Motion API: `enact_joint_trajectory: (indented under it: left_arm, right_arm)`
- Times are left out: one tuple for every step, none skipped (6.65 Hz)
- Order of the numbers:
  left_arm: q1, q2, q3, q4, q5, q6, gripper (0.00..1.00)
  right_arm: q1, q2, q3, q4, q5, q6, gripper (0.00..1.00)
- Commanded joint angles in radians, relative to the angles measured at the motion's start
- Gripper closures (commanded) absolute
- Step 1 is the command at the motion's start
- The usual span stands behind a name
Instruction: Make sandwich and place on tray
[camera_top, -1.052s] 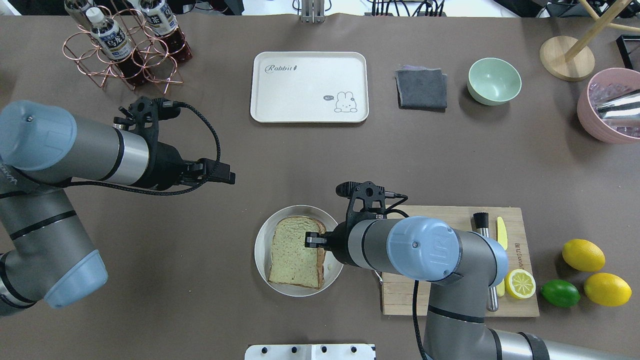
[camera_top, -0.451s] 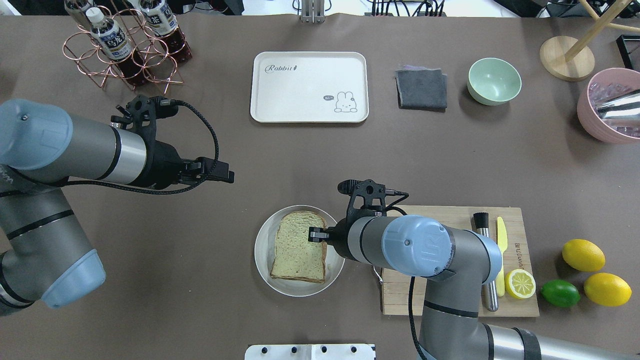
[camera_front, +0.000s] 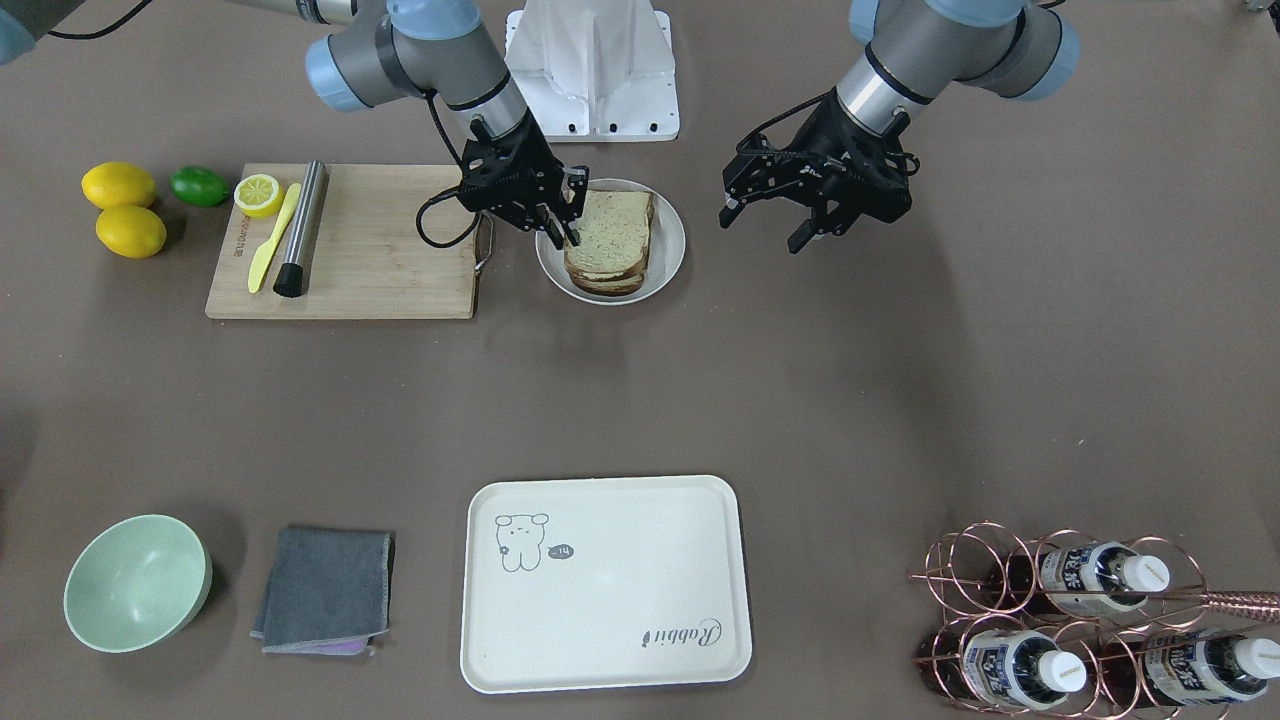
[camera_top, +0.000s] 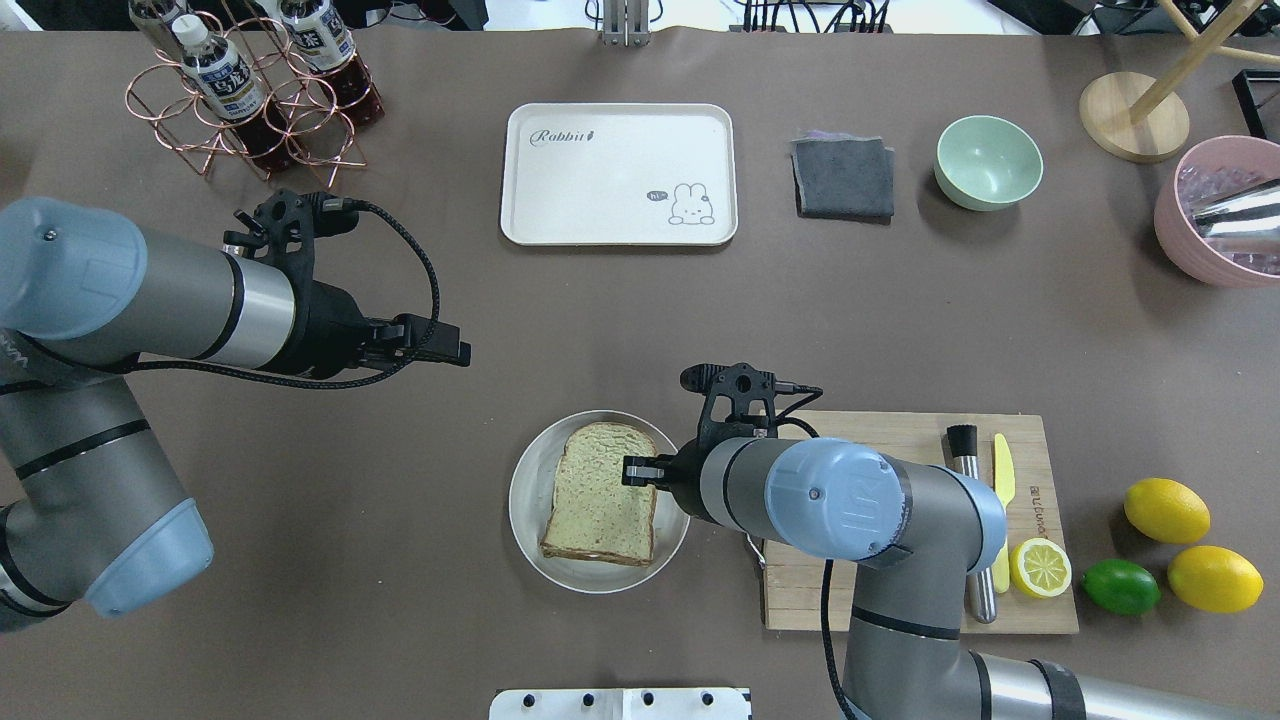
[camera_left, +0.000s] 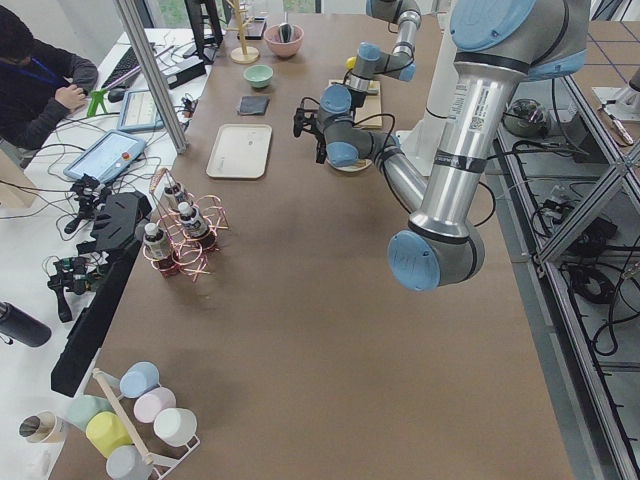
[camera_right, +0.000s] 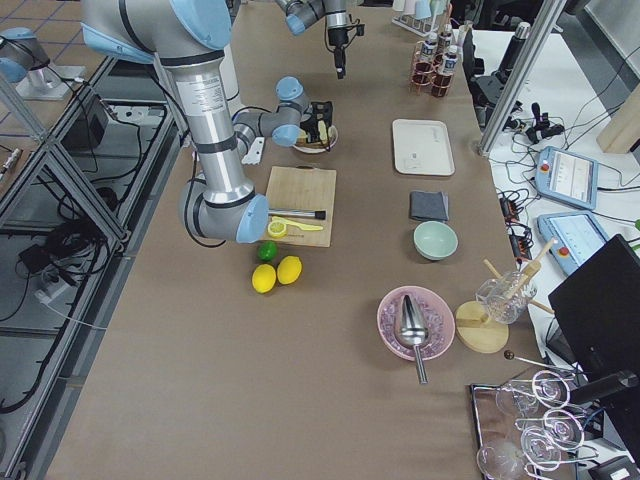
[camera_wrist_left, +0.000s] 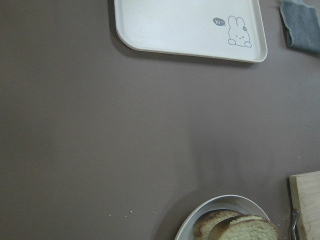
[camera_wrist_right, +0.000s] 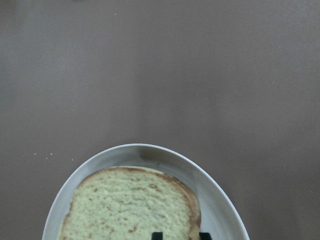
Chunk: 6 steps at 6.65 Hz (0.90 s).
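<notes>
Tan sandwich (camera_top: 600, 495) is sitting on the plate (camera_top: 527, 500) with the right gripper (camera_top: 632, 468), barely parted, grip unclear, touching its right edge, the empty, spread left gripper (camera_front: 760, 230) hovering farther off, the tray (camera_top: 620, 190) lying straight ahead.

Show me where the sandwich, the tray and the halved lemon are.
sandwich (camera_top: 598, 495), overhead view, middle of the top slice.
tray (camera_top: 610, 170), overhead view, bare middle of its floor.
halved lemon (camera_top: 1040, 568), overhead view, cut face.
</notes>
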Motion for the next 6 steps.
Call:
enact_joint_trajectory:
  left_arm:
    - [0.0, -0.003, 0.0, 0.0, 0.0, 0.0, 0.02]
    - [0.002, -0.003, -0.001, 0.0, 0.002, 0.0, 0.02]
    - [0.002, 0.0, -0.003, 0.0, 0.003, 0.0, 0.02]
    - [0.011, 0.0, -0.002, 0.0, 0.006, -0.002, 0.02]
    - [0.017, 0.002, -0.002, 0.0, 0.011, -0.006, 0.02]
    - [0.019, 0.003, -0.001, 0.0, 0.009, -0.006, 0.02]
  right_arm:
    - [0.048, -0.003, 0.094, -0.131, 0.055, -0.022, 0.0]
    - [0.114, -0.004, 0.172, -0.277, 0.142, -0.059, 0.0]
    - [0.226, -0.015, 0.188, -0.351, 0.239, -0.096, 0.0]
    - [0.309, -0.054, 0.192, -0.41, 0.317, -0.173, 0.0]
    - [0.376, -0.071, 0.187, -0.503, 0.324, -0.341, 0.0]
    - [0.461, -0.097, 0.181, -0.575, 0.359, -0.525, 0.0]
